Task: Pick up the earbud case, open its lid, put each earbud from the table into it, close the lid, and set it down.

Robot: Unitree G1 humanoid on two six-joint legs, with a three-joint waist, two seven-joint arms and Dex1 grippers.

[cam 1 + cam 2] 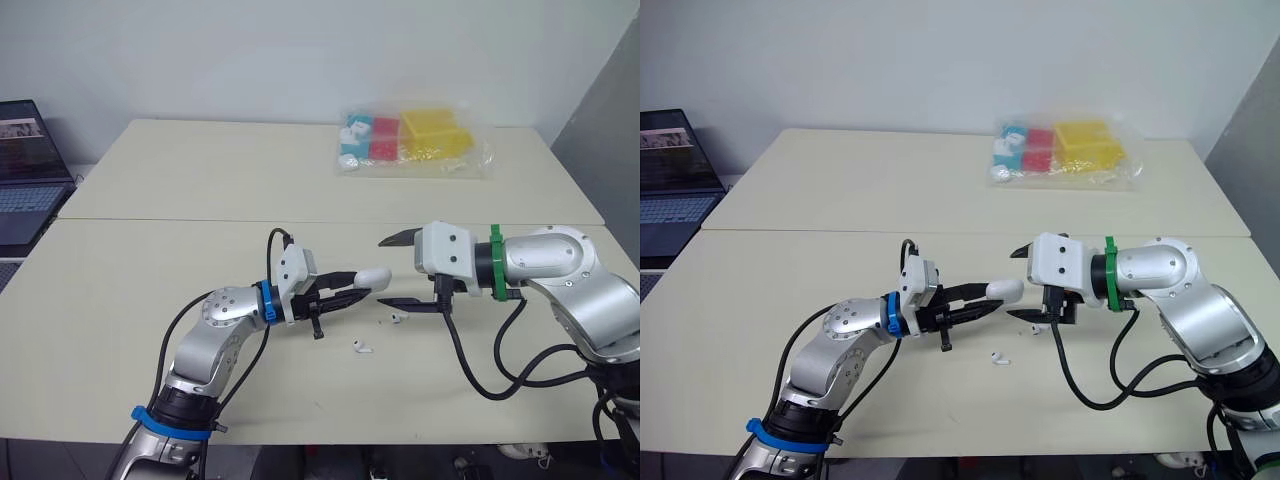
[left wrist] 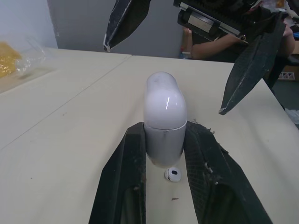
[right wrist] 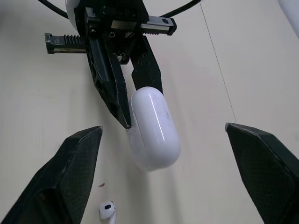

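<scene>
Earbud case (image 1: 372, 279), white with its lid closed, is clamped by its lower end in the left gripper (image 1: 358, 284) above the table (image 1: 150, 300), the right gripper (image 1: 381, 272) spread wide just beside its free end, with one earbud (image 1: 398, 318) and a second earbud (image 1: 361, 347) lying on the table below.

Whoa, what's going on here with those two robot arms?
The left gripper holds a white earbud case, lid shut, well above the table. The right gripper faces it with fingers spread wide on either side of the case's free end, not touching it. An earbud and a second earbud lie on the table below, not yet in the case.
</scene>
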